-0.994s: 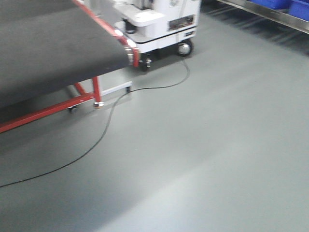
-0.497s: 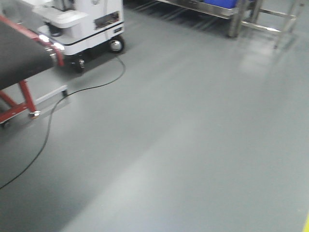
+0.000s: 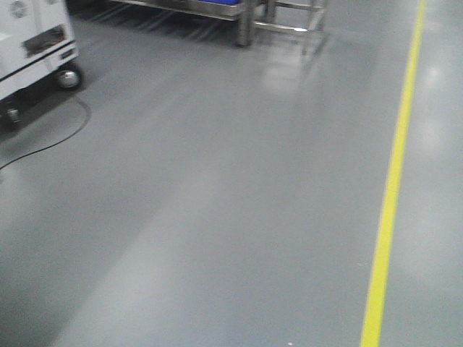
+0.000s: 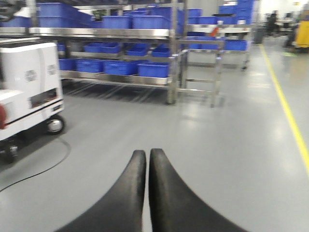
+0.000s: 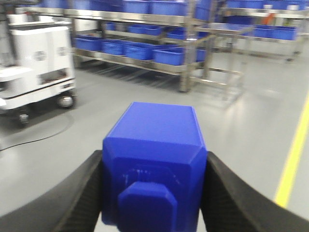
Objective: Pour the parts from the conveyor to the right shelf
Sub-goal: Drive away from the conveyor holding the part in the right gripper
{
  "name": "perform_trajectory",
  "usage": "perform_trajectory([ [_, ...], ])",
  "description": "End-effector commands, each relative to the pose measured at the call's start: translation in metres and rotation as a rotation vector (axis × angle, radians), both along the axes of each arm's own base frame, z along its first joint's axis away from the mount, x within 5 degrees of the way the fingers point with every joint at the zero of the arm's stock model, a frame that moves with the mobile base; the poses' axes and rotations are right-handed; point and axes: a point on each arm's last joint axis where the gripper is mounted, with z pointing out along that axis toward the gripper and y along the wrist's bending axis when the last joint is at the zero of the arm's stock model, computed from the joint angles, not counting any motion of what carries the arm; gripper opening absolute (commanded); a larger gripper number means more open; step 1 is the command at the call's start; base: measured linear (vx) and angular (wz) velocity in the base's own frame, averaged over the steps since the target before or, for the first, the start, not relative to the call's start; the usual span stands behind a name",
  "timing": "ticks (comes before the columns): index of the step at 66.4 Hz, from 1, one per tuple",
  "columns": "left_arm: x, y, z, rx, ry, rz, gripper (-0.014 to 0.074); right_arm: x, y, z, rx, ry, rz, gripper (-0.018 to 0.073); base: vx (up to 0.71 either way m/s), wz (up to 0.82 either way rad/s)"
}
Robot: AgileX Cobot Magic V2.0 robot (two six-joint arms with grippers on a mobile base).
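Note:
The part point(image 5: 152, 125), a bright-blue block with a square stud facing the camera, sits clamped between the two black fingers of my right gripper point(image 5: 154, 157). In the left wrist view my left gripper point(image 4: 147, 152) is shut, its tips nearly touching with nothing between them. The right shelf point(image 4: 120, 33), a steel rack with rows of blue bins, stands well ahead across the grey floor. It also shows in the right wrist view, right shelf point(image 5: 145, 19), and its lower end post point(image 3: 244, 22) appears at the top of the front view. The conveyor is out of view.
A white wheeled machine point(image 3: 36, 43) stands at the left, with a black cable point(image 3: 51, 141) lying on the floor beside it. A yellow floor line point(image 3: 391, 195) runs along the right. More racks with blue bins point(image 4: 227, 29) stand farther back.
The front view has swung to the right. The conveyor has slid out past the left edge, the white machine has moved far left, and the shelf's end and the yellow line have come in.

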Motion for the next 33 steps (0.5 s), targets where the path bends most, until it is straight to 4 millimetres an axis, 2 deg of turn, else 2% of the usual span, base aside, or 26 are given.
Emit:
perform_trajectory([
  [1,-0.0021,-0.0004,0.0144,-0.019,-0.11,-0.008,-0.0006,-0.0004,0.0003,0.0155,-0.003,-0.098,0.002,-0.0005,0.05,-0.69],
  [33,-0.0021,-0.0004,0.0144,-0.019,-0.11,-0.008,-0.0006,-0.0004,0.0003,0.0153,-0.003,-0.097,0.002,-0.0005,0.13,-0.75],
])
